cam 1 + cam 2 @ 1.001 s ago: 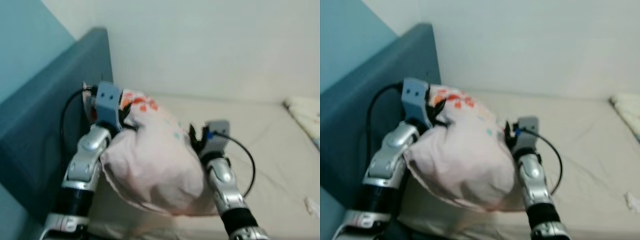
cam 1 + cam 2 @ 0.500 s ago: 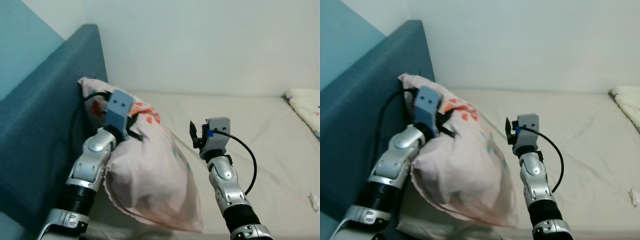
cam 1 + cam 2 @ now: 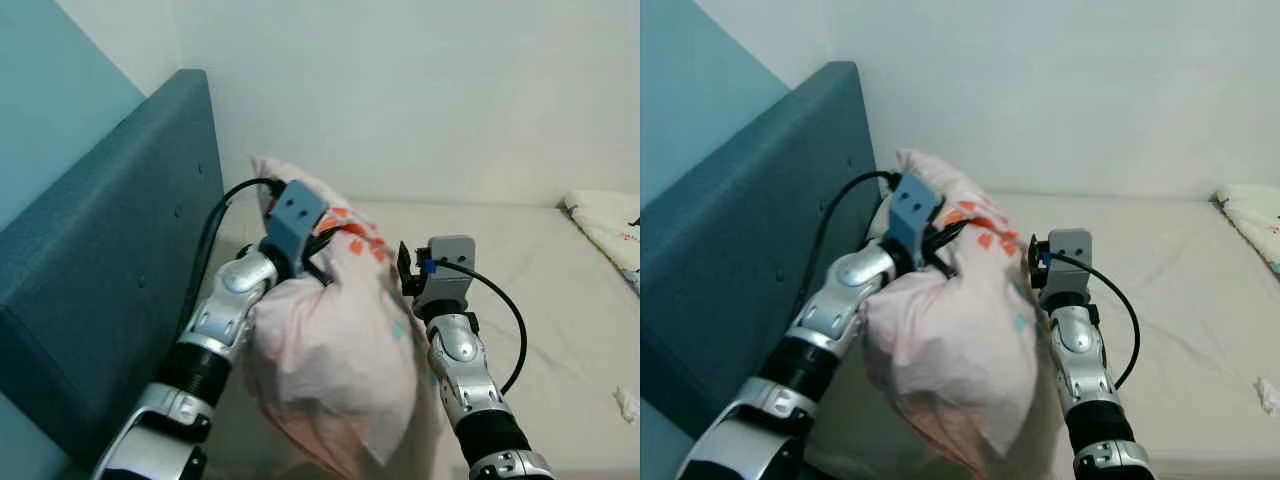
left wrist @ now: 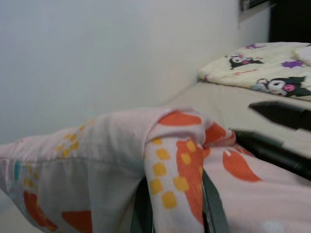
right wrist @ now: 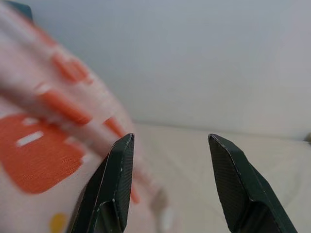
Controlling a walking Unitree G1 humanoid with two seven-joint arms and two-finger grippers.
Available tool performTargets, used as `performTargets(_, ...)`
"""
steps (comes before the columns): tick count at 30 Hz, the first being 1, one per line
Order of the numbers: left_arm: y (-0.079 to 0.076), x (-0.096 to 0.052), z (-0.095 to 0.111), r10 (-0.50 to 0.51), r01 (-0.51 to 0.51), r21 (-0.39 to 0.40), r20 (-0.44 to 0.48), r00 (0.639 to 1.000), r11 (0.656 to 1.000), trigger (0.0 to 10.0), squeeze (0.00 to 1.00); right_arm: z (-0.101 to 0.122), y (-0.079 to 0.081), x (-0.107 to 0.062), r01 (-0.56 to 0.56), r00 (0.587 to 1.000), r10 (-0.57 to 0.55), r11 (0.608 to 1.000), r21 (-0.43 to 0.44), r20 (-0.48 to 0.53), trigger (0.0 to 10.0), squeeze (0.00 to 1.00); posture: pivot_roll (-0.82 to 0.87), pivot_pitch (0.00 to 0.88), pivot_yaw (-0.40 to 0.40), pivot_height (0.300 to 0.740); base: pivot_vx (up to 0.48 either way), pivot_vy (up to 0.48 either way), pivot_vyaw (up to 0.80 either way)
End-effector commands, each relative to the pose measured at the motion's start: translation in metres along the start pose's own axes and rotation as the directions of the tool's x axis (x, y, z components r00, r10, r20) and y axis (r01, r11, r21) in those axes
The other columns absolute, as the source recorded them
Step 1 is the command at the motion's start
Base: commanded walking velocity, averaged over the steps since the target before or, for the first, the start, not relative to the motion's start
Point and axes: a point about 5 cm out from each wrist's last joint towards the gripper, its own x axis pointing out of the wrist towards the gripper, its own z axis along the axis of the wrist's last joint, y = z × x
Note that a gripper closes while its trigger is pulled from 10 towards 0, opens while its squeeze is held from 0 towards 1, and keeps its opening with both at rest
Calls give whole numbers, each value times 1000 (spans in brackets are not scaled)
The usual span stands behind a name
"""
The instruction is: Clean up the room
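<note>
A big soft pink pillow with orange and yellow patches [image 3: 335,350] is up in the air over the bed. The bed has a plain cream sheet [image 3: 560,290] on it. The pillow hangs down between the two silver arms, and its top end sticks up near the white wall [image 3: 420,90].

The left gripper [image 3: 930,240] is at the top part of the pillow. Its two black fingers are pinched tight on a fold of the pillow cloth. In the left wrist view the fold [image 4: 177,160] with orange and yellow squares is bunched up right between the fingers. A black cable loops from this arm up to the little light blue camera box on the wrist.

The right gripper [image 5: 170,189] is just beside the pillow, on its right side. Its two black fingers [image 5: 119,182] are spread apart with nothing between them. The pillow cloth is close to one finger, but it is blurry there and I cannot tell if they touch.

On the left stands the tall dark blue padded headboard [image 3: 110,260]. The pillow is near it but not leaning on it.

Far off at the right end of the bed lies a cream blanket with little cartoon pictures [image 4: 257,68]. A small white scrap [image 3: 627,403] sits on the sheet at the right edge.
</note>
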Motion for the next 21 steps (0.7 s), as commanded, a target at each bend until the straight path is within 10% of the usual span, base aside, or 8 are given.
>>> performTargets(1,4,13,25,42,-45,16,135,990,999,10000,0,0,-2,-2,6,1000,-6,1000,-8,4,10000,0,5,12,-14,740,0,0,0)
performTargets(10,22,3,-23,308,-293,157,-78,948,943,10000,0,-6,9,-14,-56,998,56,998,-17,-23,10000,0,-20,59,-6,740,0,0,0)
performTargets(21,30,-44,-94,531,-379,451,-277,801,808,10000,0,-17,10,-28,-75,995,73,997,-24,-66,10000,0,-31,97,-4,740,0,0,0)
